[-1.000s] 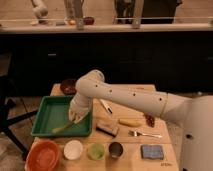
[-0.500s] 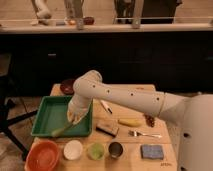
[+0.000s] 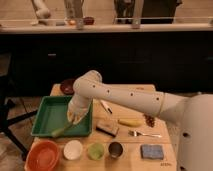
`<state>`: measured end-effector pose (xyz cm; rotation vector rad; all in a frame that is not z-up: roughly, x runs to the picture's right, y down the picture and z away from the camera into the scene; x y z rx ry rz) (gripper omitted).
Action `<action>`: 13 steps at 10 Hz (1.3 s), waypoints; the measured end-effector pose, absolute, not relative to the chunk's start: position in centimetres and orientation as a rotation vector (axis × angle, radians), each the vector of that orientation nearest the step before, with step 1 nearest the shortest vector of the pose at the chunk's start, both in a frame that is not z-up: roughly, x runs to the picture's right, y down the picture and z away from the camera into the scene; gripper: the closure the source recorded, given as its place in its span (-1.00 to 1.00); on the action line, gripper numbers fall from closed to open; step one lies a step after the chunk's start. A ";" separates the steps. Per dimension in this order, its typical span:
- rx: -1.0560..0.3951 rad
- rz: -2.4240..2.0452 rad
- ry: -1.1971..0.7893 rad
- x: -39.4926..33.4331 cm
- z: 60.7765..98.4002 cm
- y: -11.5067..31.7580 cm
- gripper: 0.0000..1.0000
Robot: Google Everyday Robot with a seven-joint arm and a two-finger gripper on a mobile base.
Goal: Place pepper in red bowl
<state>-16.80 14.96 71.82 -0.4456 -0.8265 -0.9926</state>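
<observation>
Gripper (image 3: 74, 119) low over green tray (image 3: 47, 117), left of centre, jaws clenched on pepper (image 3: 62, 131). Lift clear of tray rim, carry down-left, release over red bowl (image 3: 44, 155).

The wooden worktop (image 3: 159, 97) carries a green tray (image 3: 46, 116), the red bowl (image 3: 43, 155), a white bowl (image 3: 73, 149), a green cup (image 3: 95, 150), a dark cup (image 3: 116, 149), a maroon bowl (image 3: 66, 86), a yellow corn-like piece (image 3: 130, 122), a fork (image 3: 144, 134), and perhaps a sponge (image 3: 151, 151). The gripper (image 3: 74, 119) hangs over the tray.
</observation>
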 end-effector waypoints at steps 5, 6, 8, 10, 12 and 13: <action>-0.395 -1.214 -0.800 -25.3 71.5 15.7 1.00; -0.372 -1.270 -0.769 -26.6 71.3 15.9 1.00; -0.326 -1.376 -0.715 -28.7 70.6 16.7 1.00; -0.323 -1.420 -0.705 -29.0 70.3 17.7 1.00; -0.340 -1.450 -0.717 -29.0 70.2 18.9 1.00; -0.356 -1.462 -0.731 -29.1 70.2 19.8 1.00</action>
